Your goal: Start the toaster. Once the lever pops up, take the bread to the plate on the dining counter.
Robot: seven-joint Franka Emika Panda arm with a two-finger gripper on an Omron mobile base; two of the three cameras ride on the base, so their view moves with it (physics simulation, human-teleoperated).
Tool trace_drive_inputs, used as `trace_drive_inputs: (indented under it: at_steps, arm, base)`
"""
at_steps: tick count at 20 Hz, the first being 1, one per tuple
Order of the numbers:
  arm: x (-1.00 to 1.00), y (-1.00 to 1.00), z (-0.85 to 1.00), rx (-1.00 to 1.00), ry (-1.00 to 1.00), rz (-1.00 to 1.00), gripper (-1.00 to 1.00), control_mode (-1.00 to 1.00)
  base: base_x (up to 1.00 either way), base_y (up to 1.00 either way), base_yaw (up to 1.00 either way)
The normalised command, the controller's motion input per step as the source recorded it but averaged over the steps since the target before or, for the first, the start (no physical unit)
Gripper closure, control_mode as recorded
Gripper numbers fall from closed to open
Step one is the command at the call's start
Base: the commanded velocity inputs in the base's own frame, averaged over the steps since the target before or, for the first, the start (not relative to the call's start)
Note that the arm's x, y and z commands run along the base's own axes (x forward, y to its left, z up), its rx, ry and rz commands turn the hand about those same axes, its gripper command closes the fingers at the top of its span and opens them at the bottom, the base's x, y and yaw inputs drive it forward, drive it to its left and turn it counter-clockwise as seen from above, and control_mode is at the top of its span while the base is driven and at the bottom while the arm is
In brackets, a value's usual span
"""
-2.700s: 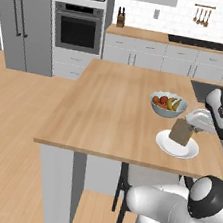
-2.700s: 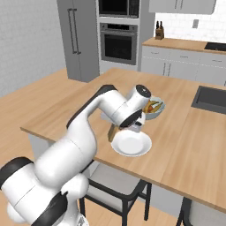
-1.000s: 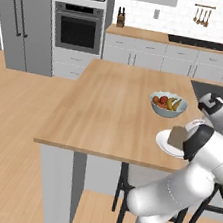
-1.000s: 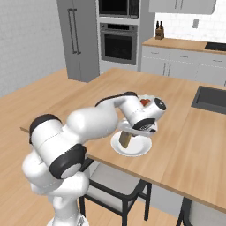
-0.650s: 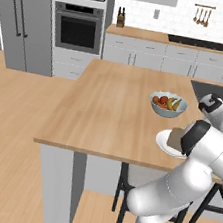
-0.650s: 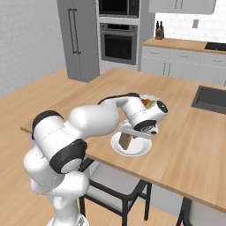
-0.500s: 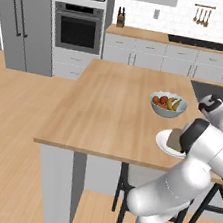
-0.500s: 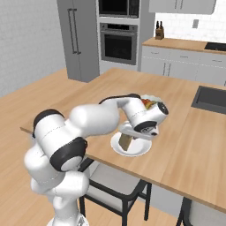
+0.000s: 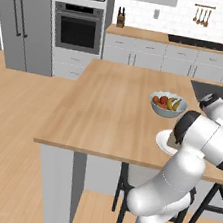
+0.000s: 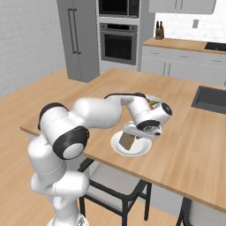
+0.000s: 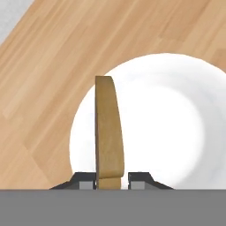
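The brown bread (image 11: 108, 128) slice stands on edge between the fingertips of my gripper (image 11: 110, 182), which is open a little. Its lower end is just over or on the round white plate (image 11: 176, 123). From the right base view, the slice (image 10: 126, 140) hangs tilted under the hand (image 10: 132, 134) over the plate (image 10: 139, 151), near the front edge of the wooden dining counter (image 10: 198, 154). In the left base view my own forearm covers most of the plate (image 9: 162, 141). The toaster is out of view.
A pale bowl of fruit (image 9: 167, 104) stands just behind the plate on the dining counter (image 9: 109, 108). A dark sink (image 10: 209, 99) is set into the counter's far right. Stools stand below the near edge.
The hand has sunk a little and carried the bread down towards the plate's middle. The arm's elbow has swung in closer. The bread remains between the fingers.
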Motion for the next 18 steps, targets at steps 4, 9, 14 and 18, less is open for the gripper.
trace_drive_inputs:
  at_steps: [4, 9, 14, 18]
  arm:
    - [-0.01, -0.02, -0.20, 0.02, 0.00, 0.02, -1.00, -1.00]
    - [-0.02, -0.04, -0.04, 0.02, -0.04, 0.02, -1.00, -1.00]
    - [0.04, -0.22, 0.00, 0.00, -0.05, 0.00, -1.00, -1.00]
    - [0.10, -0.24, 0.05, -0.03, -0.05, 0.00, -1.00, -1.00]
  base:
    - [0.00, 0.00, 0.00]
    - [0.00, 0.00, 0.00]
    - [0.00, 0.00, 0.00]
    - [0.00, 0.00, 0.00]
